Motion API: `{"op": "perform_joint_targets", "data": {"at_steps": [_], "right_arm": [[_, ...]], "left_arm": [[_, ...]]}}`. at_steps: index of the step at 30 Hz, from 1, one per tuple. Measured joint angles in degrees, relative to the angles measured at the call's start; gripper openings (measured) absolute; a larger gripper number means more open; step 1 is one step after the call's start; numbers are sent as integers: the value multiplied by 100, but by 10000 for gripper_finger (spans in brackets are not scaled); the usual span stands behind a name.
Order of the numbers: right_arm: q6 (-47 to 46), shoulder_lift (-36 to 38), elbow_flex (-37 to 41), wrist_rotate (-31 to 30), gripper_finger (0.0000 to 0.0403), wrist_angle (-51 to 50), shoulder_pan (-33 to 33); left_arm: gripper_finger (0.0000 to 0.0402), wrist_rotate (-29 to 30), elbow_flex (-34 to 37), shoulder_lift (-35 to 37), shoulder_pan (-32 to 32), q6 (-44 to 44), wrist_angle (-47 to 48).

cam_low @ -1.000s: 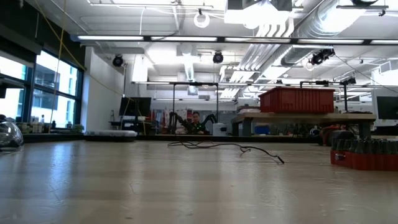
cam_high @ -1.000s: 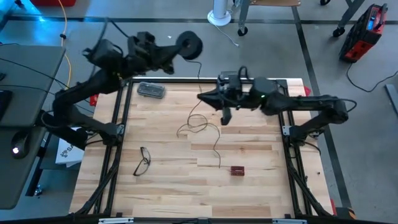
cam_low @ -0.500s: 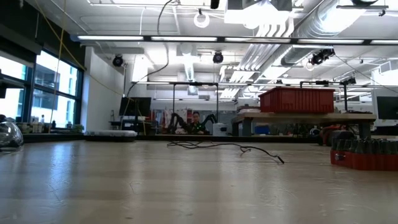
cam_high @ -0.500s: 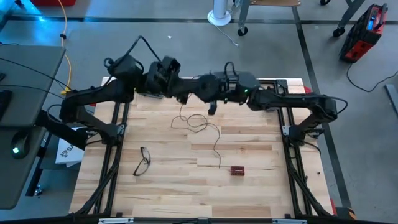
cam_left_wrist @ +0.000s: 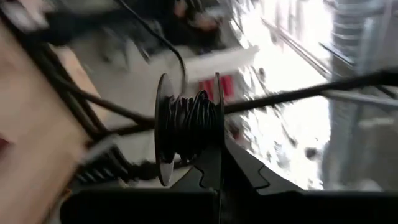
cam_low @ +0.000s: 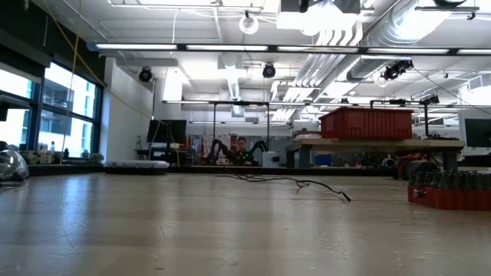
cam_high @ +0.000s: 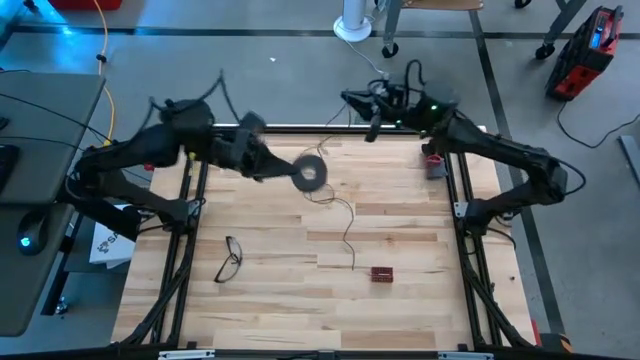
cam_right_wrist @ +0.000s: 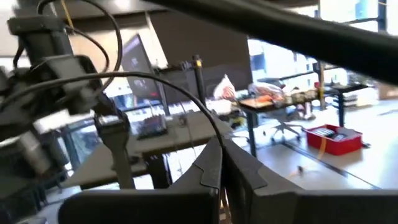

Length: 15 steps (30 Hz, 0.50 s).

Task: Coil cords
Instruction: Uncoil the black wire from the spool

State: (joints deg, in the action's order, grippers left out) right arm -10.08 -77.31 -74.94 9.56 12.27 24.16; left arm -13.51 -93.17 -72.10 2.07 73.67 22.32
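The left claw holds the light, hard reel clamped by its rim above the counter's far middle, while the right claw, shut on the thin, limp, tangle-prone wire, hangs past the far edge.

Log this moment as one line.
left gripper: shut on reel | right gripper: shut, raised at far edge | wire: tail loose on table
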Motion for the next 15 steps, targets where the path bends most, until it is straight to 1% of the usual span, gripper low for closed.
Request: {"op": "perform_joint_targets", "data": {"at_steps": [3, 7, 13, 15], "right_arm": [[115, 377, 0, 2, 0, -507, 98], [0, 743, 0, 42, 0, -968, -5], [-44, 904, -2, 68, 0, -1025, -700], [-41, 807, -2, 39, 0, -1023, -1002]], "left_arm": [[0, 504, 0, 318, 305, -338, 301], [0, 1018, 0, 665, 914, -581, 146], [0, 1108, -2, 826, 1954, -791, -146], [0, 1075, -2, 757, 2150, -725, -549]]}}
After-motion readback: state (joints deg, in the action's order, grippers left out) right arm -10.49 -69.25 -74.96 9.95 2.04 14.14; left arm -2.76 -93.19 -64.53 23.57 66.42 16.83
